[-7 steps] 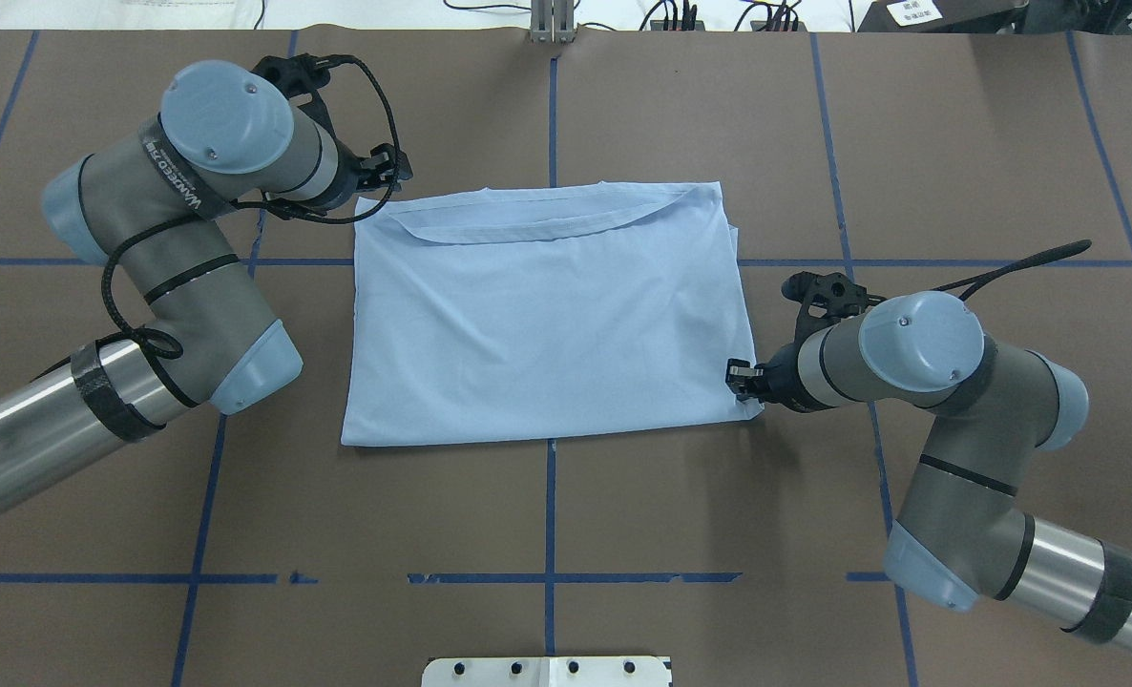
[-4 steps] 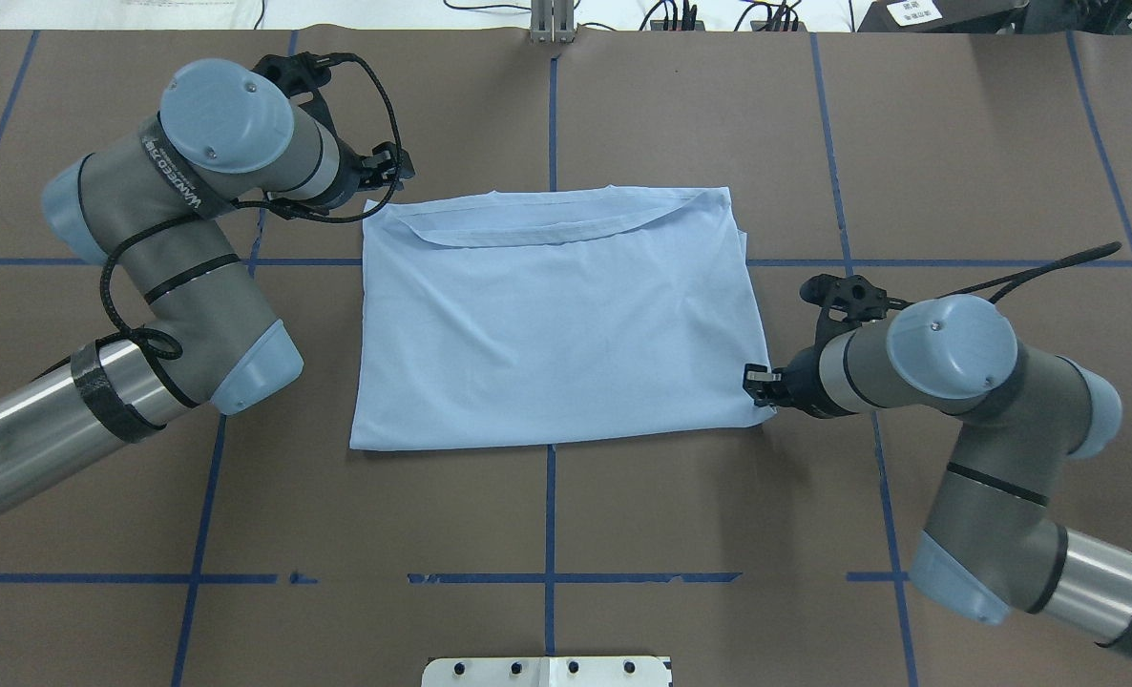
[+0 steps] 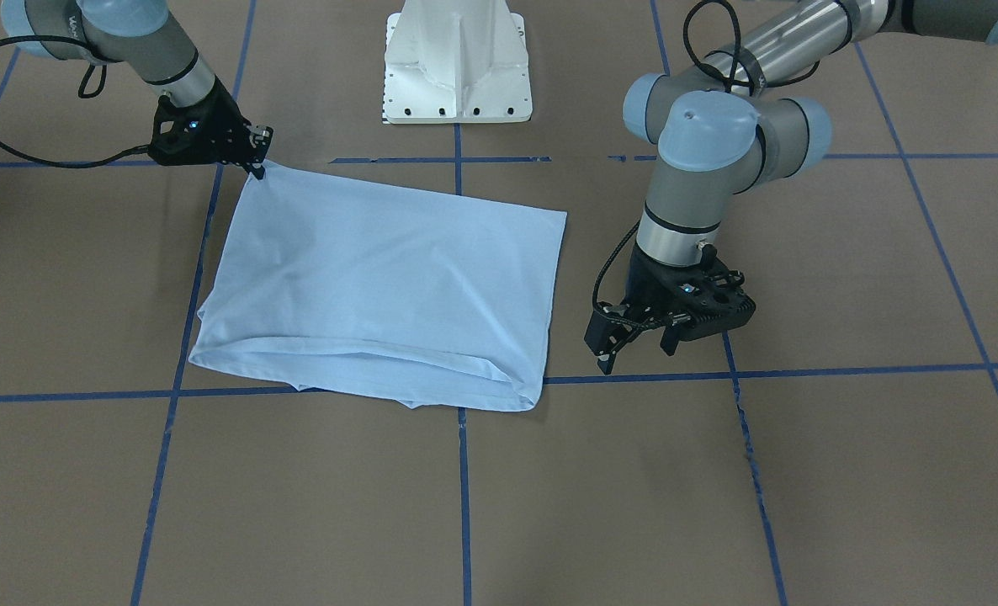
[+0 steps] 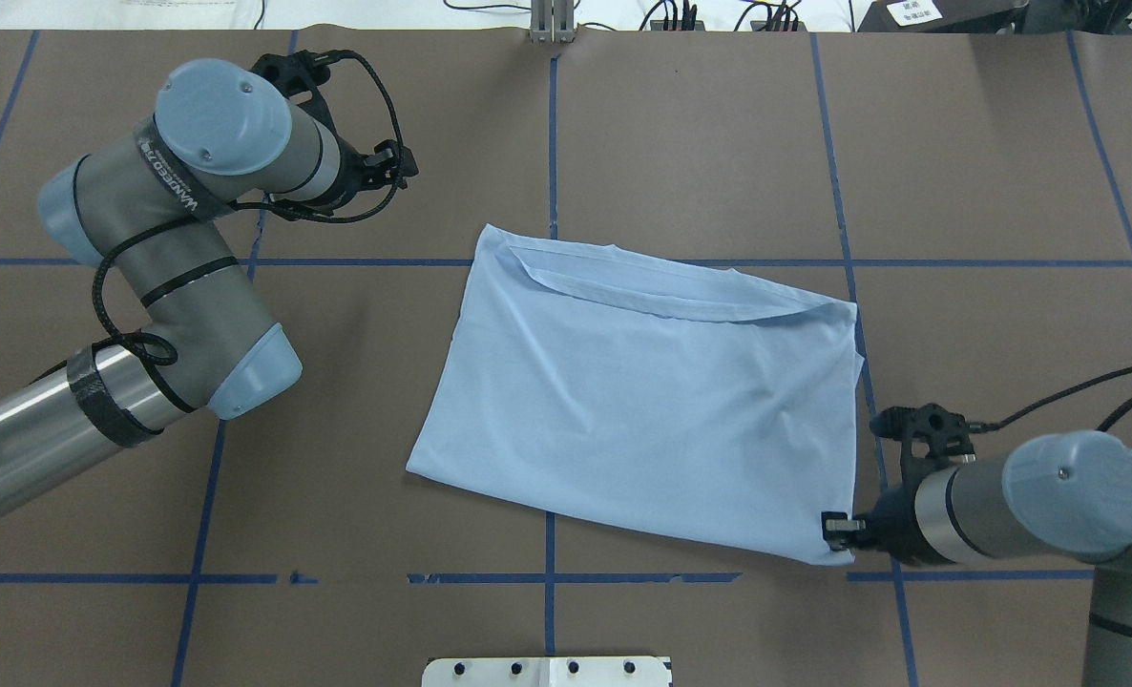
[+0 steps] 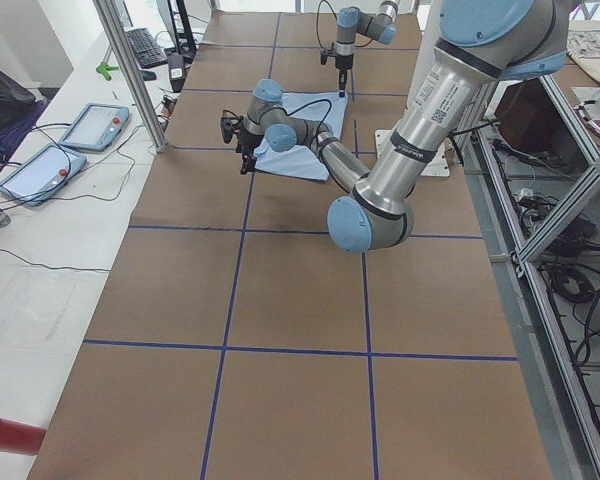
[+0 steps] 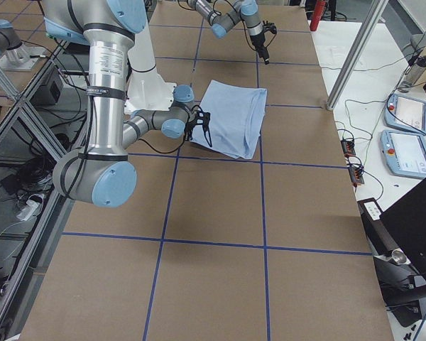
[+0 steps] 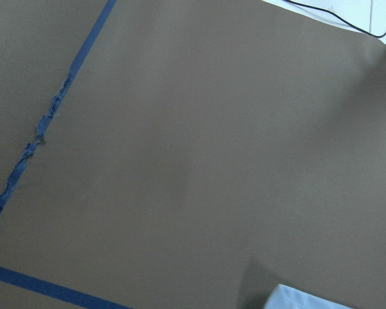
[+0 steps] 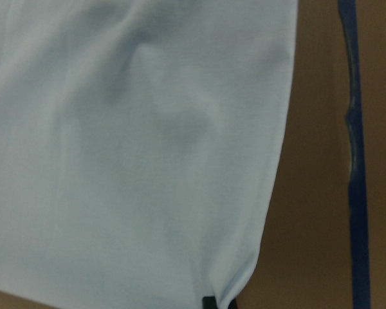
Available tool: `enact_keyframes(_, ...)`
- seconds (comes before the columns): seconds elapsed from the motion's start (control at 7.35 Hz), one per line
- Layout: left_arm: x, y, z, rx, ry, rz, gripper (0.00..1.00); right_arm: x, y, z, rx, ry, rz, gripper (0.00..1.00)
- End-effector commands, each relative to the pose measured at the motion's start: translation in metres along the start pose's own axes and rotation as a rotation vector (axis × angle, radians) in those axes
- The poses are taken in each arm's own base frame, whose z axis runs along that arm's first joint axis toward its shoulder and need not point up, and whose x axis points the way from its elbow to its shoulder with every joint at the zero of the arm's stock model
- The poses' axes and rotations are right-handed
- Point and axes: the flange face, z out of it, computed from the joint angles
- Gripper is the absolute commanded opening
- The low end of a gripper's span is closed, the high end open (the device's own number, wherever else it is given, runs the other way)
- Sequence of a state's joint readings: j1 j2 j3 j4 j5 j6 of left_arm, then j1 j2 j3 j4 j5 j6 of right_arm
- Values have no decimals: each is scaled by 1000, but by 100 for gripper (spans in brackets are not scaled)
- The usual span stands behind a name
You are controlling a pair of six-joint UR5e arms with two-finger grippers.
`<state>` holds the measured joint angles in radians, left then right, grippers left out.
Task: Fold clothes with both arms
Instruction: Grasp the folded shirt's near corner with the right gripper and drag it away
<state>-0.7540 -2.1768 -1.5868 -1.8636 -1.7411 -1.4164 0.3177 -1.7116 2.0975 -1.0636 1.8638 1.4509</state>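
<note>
The light blue T-shirt [image 4: 642, 410] lies folded and skewed on the brown table; its print and neck label are hidden. It also shows in the front-facing view [image 3: 381, 278] and fills the right wrist view [image 8: 135, 161]. My right gripper [image 4: 831, 534] is shut on the shirt's near right corner, also seen from the front [image 3: 259, 168]. My left gripper [image 4: 404, 172] is open and empty, low over bare table, well apart from the shirt's far left corner; from the front [image 3: 635, 353] its fingers stand apart. A shirt corner [image 7: 309, 299] shows in the left wrist view.
The white pedestal base [image 3: 457, 63] stands at the table's near edge, between the arms. Blue tape lines [image 4: 551, 515] mark a grid on the table. Cables [image 4: 681, 14] lie along the far edge. Control tablets [image 6: 408, 117] lie on a side table.
My right gripper has dragged the shirt right and toward the robot, turning it askew. The shirt's far left corner now lies well clear of the left gripper, which has hardly moved.
</note>
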Motion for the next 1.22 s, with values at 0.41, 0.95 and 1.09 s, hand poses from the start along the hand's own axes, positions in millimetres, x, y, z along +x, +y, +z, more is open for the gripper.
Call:
enact_keyframes(0.41,0,6,-3,-9,8,1,100,-23,92,-1,-169,-20,-16,98)
enact_keyframes(0.95,-23,94,-35,-221,65,-81,100,-27,-5,-51,48,-109,111,100)
enact_keyframes(1.09,-16,138,-39,-281,57,-196,100,-37,-31,-67,105,-151,135,100)
